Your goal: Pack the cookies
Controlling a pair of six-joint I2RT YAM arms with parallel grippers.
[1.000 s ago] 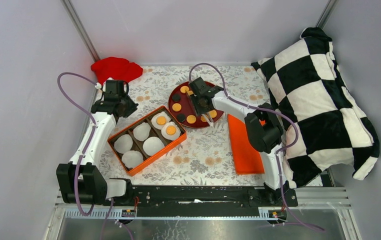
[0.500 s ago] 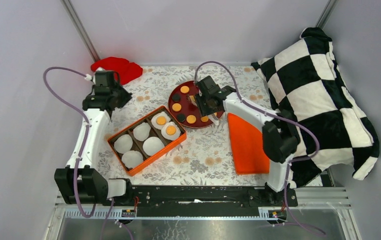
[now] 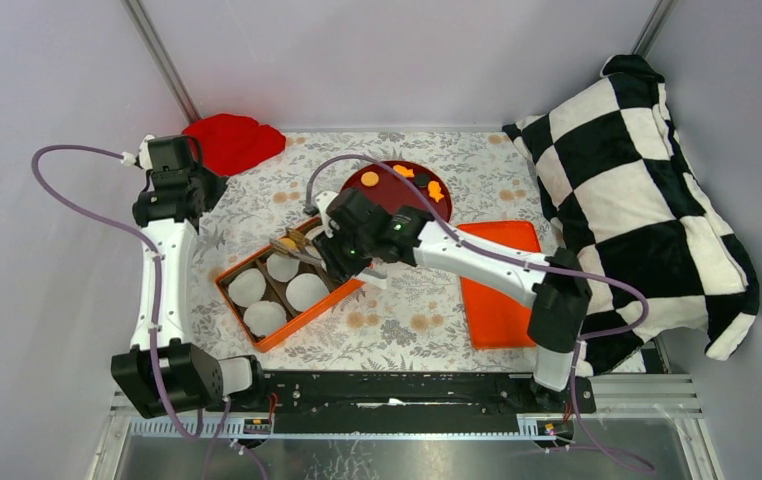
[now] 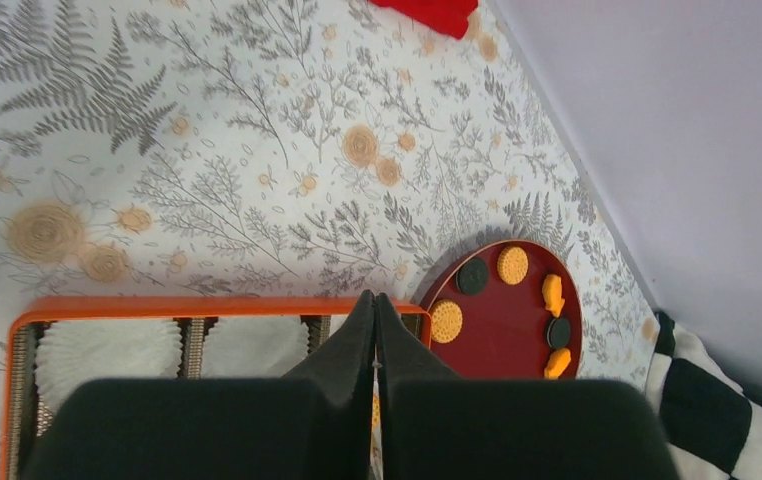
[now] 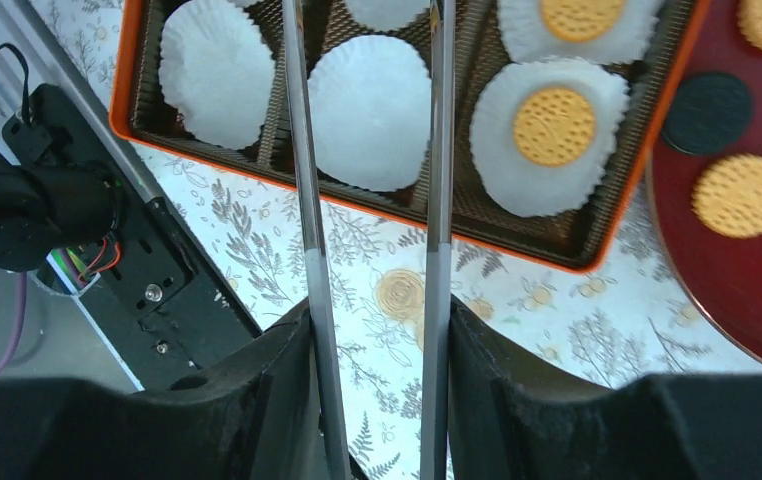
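Several round orange-yellow cookies lie on the dark red plate among dark round biscuits. Two cookies sit in white liners at the plate end of the orange box. The other liners are empty. My right gripper is shut on a pair of metal tongs and hangs over the box. In the top view the tongs' tips seem to hold a cookie above the box's far row. My left gripper is shut and empty, raised by the table's far left.
The orange box lid lies right of the box. A red cloth sits at the far left corner. A black-and-white checkered pillow fills the right side. Orange fish-shaped biscuits also lie on the plate.
My right arm has swung left from the plate to over the box, carrying the tongs. My left arm has drawn back to the far left, away from the box.
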